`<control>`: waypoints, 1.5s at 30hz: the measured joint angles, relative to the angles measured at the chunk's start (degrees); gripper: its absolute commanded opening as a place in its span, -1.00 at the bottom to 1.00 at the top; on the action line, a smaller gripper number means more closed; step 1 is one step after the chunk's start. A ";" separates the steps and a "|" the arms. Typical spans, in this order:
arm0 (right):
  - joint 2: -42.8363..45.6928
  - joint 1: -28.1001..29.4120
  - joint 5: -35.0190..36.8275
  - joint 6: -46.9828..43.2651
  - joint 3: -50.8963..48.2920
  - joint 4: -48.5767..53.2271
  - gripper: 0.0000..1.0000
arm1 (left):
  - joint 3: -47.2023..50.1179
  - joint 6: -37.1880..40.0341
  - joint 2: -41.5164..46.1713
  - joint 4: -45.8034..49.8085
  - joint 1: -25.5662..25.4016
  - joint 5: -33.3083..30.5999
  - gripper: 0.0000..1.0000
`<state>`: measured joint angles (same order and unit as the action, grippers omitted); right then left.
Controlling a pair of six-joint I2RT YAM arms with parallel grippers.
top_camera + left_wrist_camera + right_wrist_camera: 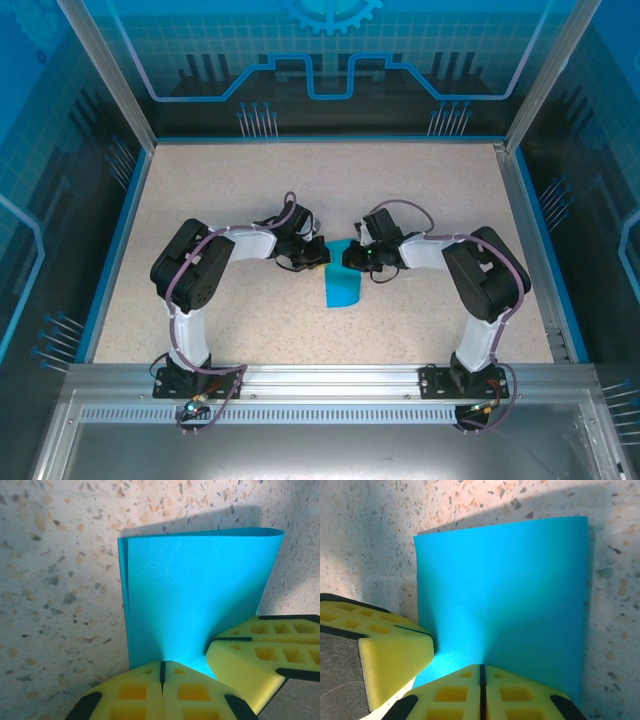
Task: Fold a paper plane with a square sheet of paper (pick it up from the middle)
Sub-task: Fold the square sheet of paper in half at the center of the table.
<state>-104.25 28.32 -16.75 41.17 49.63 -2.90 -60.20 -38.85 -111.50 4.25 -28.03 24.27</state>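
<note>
- Starting at the near edge, both arms rise from the rail [330, 378] and bend inward, so their tips meet over the middle of the table [240, 190].
- The left claw [161, 672] is shut on top of the sheet of paper [195, 595], its yellow pads pressed flat together with their tips holding it down.
- The right claw [481, 680] is likewise shut on top of the sheet, just beside the left one.
- Two claws set so close together probably stop the thin sheet from twisting or slipping while it is handled.
- The sheet is doubled over: two layers show along one side, and the opposite side looks rounded, a soft bend rather than a sharp crease.
- It reaches away from the claws over the speckled table and casts a shadow there. Whether its far edge touches the surface I cannot tell.
- My guess is that the first centre fold is the step in hand, and it needs pressing flat before any pointed shape can appear.
- Beyond the sheet the table runs on to the blue back wall [320, 80].
</note>
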 measured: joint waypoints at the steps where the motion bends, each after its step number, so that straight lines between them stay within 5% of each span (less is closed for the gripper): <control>1: 0.22 -0.39 -0.31 0.35 -0.76 -1.16 -0.82 | 0.02 0.00 0.00 -0.02 0.00 -0.02 -1.00; 11: 5.14 -4.00 7.28 1.01 -3.13 1.20 -0.82 | 0.09 0.00 0.00 -0.07 0.00 0.00 -1.00; 17: 7.96 -0.50 9.70 0.11 -1.75 3.54 -0.81 | 0.09 0.00 0.00 -0.07 0.00 0.00 -1.00; 28: 0.81 2.75 7.28 -0.28 6.12 2.67 -0.82 | 0.09 0.02 0.00 -0.04 0.00 0.00 -1.00; 45: -3.67 -3.41 2.03 1.09 4.79 -1.07 -0.82 | 0.39 0.02 0.07 -0.28 0.00 -0.02 -1.00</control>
<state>-107.92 24.91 -14.72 42.26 54.41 -3.97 -59.81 -38.83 -111.44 3.97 -28.03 24.25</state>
